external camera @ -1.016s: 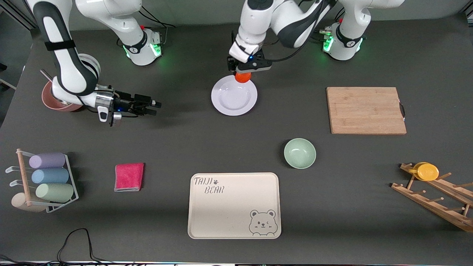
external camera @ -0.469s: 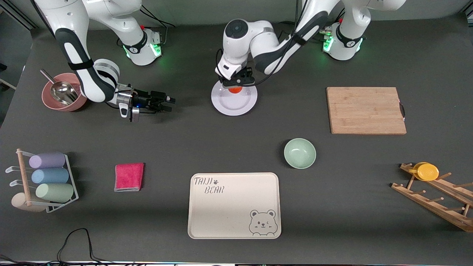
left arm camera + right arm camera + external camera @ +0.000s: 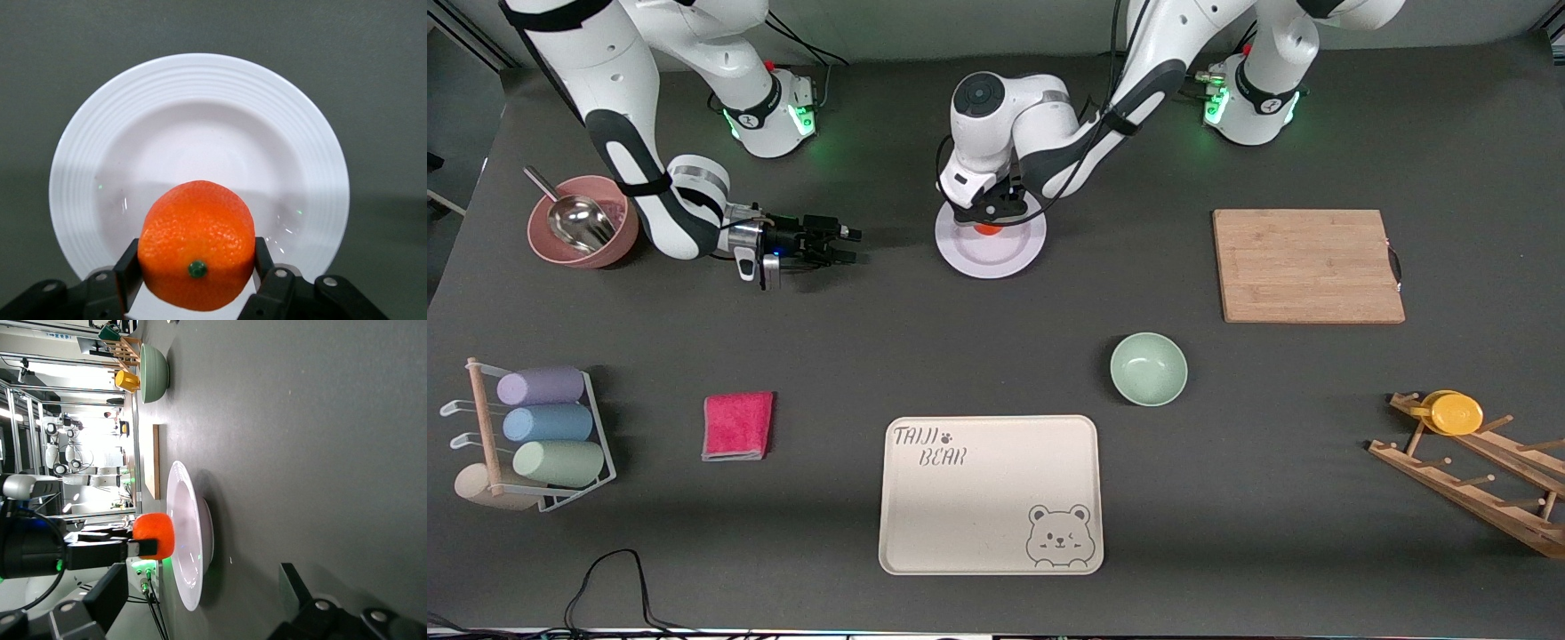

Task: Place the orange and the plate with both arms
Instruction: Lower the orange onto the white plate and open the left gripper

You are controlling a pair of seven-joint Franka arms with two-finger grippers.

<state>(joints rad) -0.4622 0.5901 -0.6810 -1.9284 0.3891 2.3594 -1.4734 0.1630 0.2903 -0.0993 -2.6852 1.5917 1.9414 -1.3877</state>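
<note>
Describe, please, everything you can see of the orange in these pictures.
The orange is small, round and bright, with dimpled peel and a green stem dot facing the left wrist camera. The left claw is shut on it, one black finger pressing each side. It is held low over the white plate, above the part toward the robots' bases; the right wrist view shows it clear of the plate's surface.

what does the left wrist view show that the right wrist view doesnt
Only the left wrist view shows most of the plate's ringed rim from above and the orange's green stem dot, with the left gripper shut on the fruit.

Only the right wrist view shows the plate edge-on, the orange just above it, plus the green bowl, the cutting board and the right gripper's own open fingers.

Both show the orange, the plate and the left gripper.
</note>
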